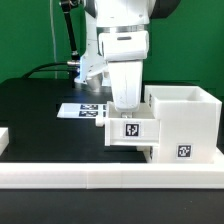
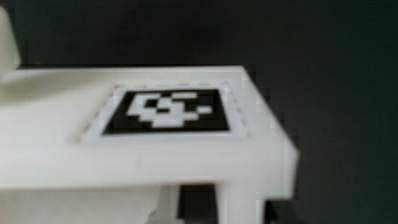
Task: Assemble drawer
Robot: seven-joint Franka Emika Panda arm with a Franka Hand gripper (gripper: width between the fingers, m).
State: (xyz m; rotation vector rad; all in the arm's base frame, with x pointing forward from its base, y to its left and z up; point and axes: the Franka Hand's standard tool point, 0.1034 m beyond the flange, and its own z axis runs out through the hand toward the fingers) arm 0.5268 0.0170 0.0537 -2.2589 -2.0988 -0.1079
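Directly below the tool [image 1: 125, 103], tray [image 1: 131, 133] abuts casing [image 1: 185, 120].

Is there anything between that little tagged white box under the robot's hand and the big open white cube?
Nothing shows: in the exterior view the small box tray sits flush against the large cube casing, no gap visible. The hand hangs just over the tray.

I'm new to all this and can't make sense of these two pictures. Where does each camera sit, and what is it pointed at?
Exterior view: off the arm, a little above the table, facing the white arm, its gripper lowered onto a small tray beside the large casing.
Wrist view: on the wrist, looking down close at a white surface bearing a square tag; none of the robot shows.
Shared: probably that tagged tray.
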